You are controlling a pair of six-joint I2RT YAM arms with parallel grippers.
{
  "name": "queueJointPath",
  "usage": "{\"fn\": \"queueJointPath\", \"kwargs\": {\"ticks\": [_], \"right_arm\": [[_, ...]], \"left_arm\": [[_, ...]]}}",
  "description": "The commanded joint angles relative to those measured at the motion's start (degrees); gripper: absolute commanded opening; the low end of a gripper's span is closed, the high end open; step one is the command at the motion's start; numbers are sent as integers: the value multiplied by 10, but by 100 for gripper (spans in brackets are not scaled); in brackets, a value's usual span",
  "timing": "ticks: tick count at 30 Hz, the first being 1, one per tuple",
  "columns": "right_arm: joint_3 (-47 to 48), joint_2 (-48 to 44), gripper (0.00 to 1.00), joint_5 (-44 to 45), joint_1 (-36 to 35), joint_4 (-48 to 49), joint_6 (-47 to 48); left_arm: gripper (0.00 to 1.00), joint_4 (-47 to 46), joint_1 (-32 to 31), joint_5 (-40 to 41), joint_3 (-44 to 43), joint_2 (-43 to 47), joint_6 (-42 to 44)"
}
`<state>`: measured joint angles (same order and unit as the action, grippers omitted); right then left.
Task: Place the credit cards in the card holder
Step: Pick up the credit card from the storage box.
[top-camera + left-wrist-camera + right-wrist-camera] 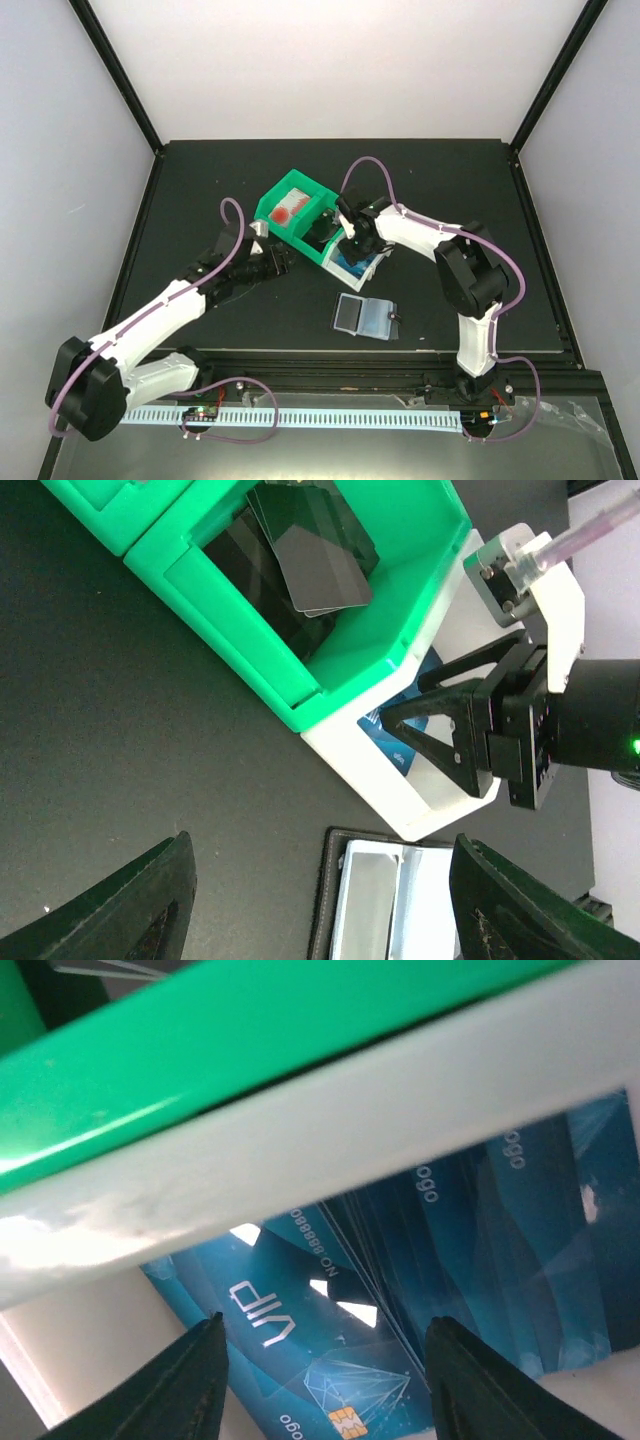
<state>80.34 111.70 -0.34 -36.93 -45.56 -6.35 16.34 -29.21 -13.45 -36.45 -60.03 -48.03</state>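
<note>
Several blue credit cards (330, 1360) with pale print lie stacked in the white bin (368, 266); they also show in the left wrist view (400, 742). My right gripper (325, 1380) is open, reaching down into the white bin with its fingers on either side of the top card, holding nothing. It shows from outside in the left wrist view (400, 720). The black card holder (366, 317) lies open on the table, pale sleeves up, also in the left wrist view (380, 900). My left gripper (320, 910) is open and empty, hovering left of the bins.
A green bin (292, 212) holding dark cards (315, 550) stands against the white bin, to its upper left. The black table (200, 180) has raised edges. The right arm arches over the table's right middle.
</note>
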Motion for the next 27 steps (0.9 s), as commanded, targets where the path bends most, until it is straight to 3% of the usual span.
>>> {"fn": "queueJointPath", "kwargs": {"ticks": [1, 9, 19, 23, 27], "right_arm": [[-12, 18, 51, -19, -1, 1, -4], [-14, 29, 45, -32, -3, 7, -11], [6, 51, 53, 36, -16, -10, -6], [15, 58, 54, 5, -21, -20, 0], [38, 59, 48, -68, -20, -49, 4]], "left_arm": [[71, 5, 4, 4, -36, -33, 16], [71, -20, 5, -14, -38, -61, 15], [70, -48, 5, -58, -50, -128, 29], [60, -82, 5, -84, -57, -179, 38], [46, -115, 0, -90, -69, -217, 44]]}}
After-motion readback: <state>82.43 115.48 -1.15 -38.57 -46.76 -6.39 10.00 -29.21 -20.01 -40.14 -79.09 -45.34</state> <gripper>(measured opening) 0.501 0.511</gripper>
